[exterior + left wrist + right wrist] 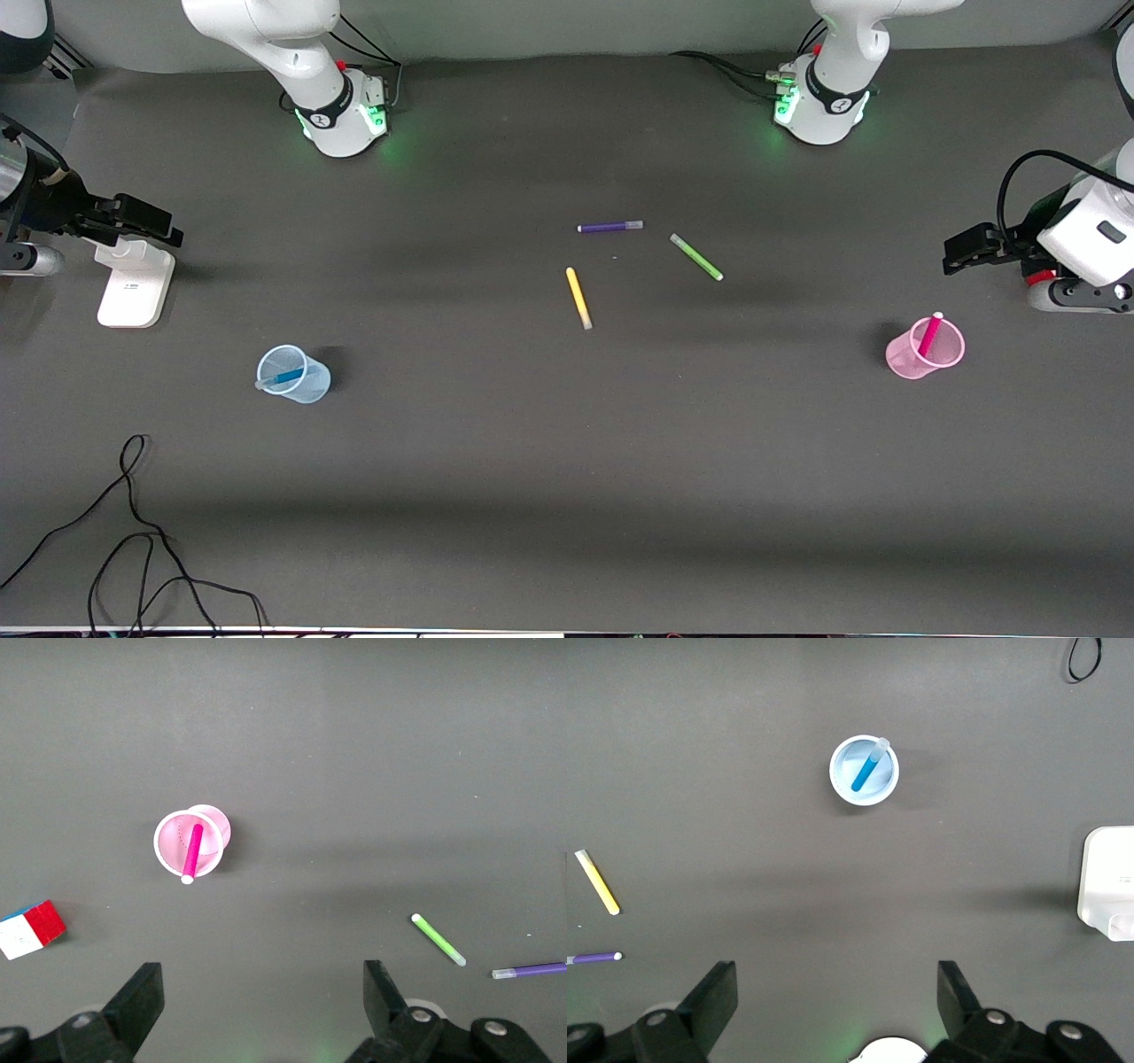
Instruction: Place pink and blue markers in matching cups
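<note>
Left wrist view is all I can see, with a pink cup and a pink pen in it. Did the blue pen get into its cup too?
Observer: Yes. The slim sky-blue marker leans inside the pale blue translucent plastic cup, toward the right arm's end of the table.
Operator: Is there a yellow pen anywhere?
Observer: A slim yellow marker lies on the grey table, nearer the front camera than the purple marker.
Operator: Where is the other robot hand?
Observer: The right gripper is open and empty, high at its own end of the table.
</note>
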Robot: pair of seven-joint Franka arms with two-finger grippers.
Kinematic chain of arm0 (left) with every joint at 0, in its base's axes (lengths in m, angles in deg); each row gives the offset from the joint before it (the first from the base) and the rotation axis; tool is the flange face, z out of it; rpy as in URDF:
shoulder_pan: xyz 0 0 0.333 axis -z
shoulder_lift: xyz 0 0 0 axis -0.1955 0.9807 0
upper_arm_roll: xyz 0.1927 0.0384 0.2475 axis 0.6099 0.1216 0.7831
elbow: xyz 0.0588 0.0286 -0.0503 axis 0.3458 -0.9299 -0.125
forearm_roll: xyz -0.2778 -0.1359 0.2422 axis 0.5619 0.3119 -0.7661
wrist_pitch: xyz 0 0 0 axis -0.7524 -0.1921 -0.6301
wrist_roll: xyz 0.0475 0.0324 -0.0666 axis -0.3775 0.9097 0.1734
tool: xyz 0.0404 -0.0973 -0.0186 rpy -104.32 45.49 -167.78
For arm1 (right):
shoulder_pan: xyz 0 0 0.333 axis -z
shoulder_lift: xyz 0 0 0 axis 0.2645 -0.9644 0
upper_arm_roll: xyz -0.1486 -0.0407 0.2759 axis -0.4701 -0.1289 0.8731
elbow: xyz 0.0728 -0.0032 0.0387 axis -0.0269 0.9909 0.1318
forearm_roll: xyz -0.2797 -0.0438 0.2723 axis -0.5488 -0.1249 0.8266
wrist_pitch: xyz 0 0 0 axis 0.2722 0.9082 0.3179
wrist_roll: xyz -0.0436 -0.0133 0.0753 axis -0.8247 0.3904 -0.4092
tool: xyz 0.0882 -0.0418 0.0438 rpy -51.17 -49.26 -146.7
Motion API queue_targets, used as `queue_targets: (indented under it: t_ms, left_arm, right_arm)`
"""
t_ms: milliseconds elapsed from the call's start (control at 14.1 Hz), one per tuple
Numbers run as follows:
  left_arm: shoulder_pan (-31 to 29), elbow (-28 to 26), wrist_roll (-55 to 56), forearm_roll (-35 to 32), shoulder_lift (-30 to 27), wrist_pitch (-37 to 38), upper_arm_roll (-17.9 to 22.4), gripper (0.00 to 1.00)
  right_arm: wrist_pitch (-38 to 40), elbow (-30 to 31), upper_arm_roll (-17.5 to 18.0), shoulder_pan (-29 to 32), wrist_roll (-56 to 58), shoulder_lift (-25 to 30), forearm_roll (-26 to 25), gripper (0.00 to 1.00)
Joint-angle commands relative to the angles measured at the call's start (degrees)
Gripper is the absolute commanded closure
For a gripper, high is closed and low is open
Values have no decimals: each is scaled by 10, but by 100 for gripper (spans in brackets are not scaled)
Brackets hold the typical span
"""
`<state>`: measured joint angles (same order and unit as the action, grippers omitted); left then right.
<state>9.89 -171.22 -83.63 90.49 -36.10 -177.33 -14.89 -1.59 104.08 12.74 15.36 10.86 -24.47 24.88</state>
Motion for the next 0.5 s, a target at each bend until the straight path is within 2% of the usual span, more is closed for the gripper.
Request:
queue_targets:
  t_ms: [0,426]
  left_arm:
    - [9,2,9,-13,-7,9,7,0]
    - [9,6,4,-22,-7,13,7,0]
  right_arm:
    - [10,-24,-7,-6,7,-13,13,0]
    - [10,-28,-6,-5,5,-15,17,0]
